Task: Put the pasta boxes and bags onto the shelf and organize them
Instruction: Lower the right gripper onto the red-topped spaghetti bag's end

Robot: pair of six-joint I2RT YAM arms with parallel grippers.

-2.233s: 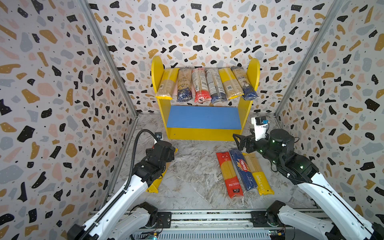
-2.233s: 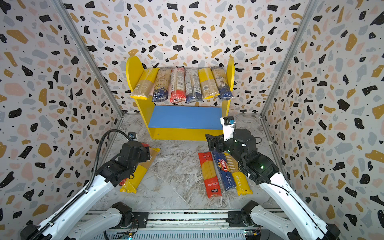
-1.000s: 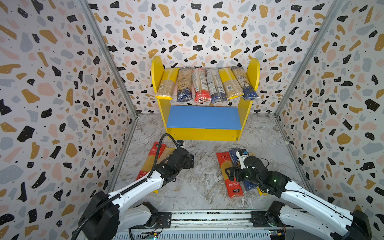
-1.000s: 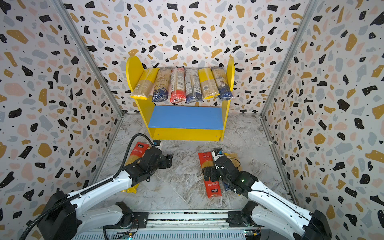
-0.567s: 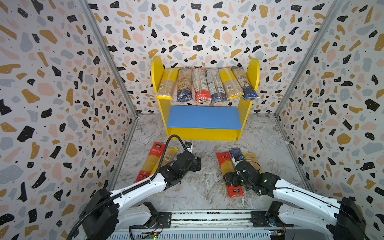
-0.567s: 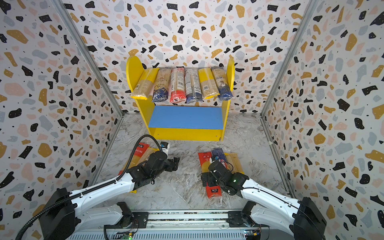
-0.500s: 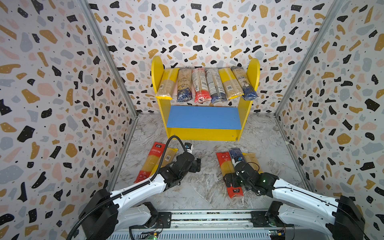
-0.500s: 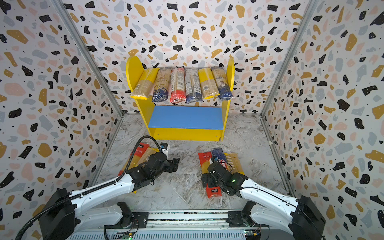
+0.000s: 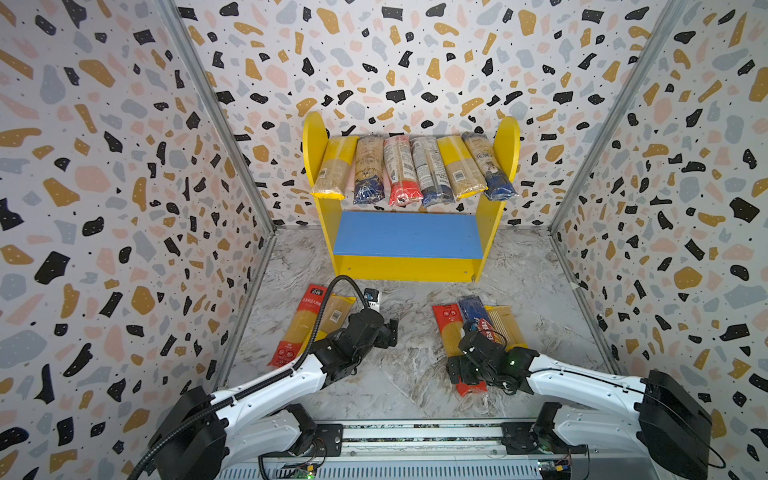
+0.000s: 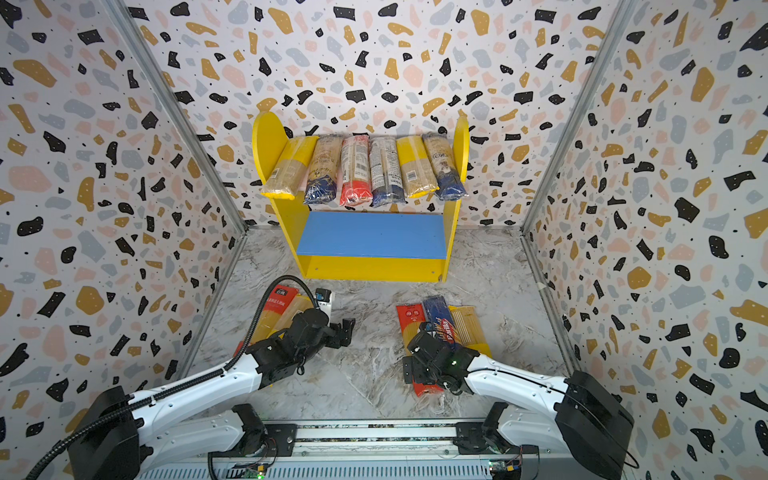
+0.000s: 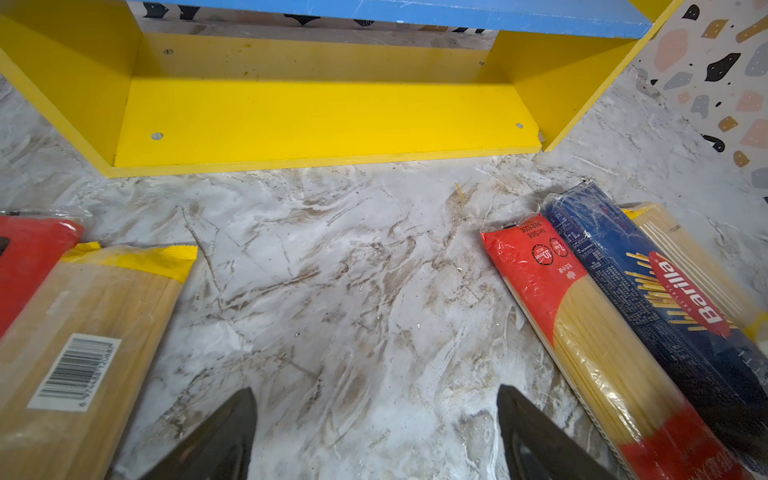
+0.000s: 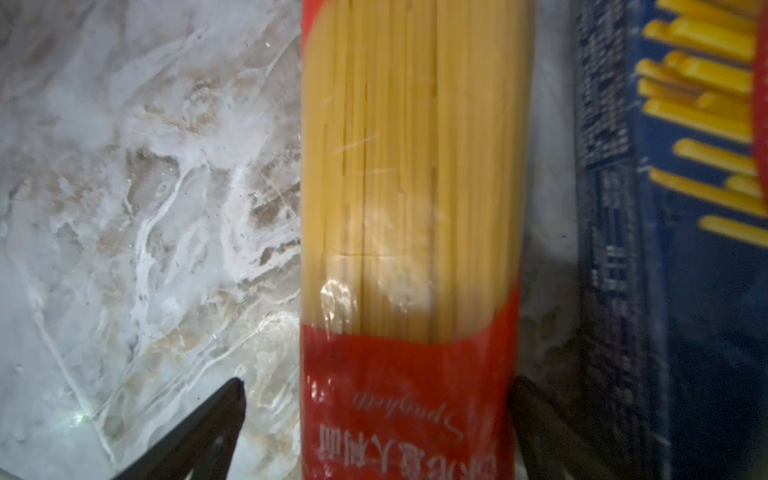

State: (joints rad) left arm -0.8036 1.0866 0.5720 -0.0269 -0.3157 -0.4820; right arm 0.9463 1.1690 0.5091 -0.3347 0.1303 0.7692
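Note:
The shelf (image 9: 407,268) (image 10: 374,268) carries several pasta packs (image 9: 399,170) side by side on its upper board; its blue lower board is bare. On the floor to the right lie a red-ended pack (image 9: 446,328) (image 12: 411,166), a blue Barilla pack (image 9: 478,316) (image 11: 665,291) and a yellow pack (image 9: 505,322). My right gripper (image 9: 457,370) (image 12: 376,390) is open, low over the red-ended pack's near end, one finger on each side. My left gripper (image 9: 390,330) (image 11: 374,399) is open over bare floor, holding nothing.
A red-ended pack (image 9: 301,324) (image 11: 29,257) and a yellow-ended pack (image 9: 332,311) (image 11: 83,332) lie together on the floor at the left, beside my left arm. Patterned walls close in both sides and the back. A metal rail (image 9: 415,434) runs along the front.
Both arms have come down from higher up. The left gripper has slid right onto the bare middle floor. The right gripper has drawn back toward the near end of the red-ended pack.

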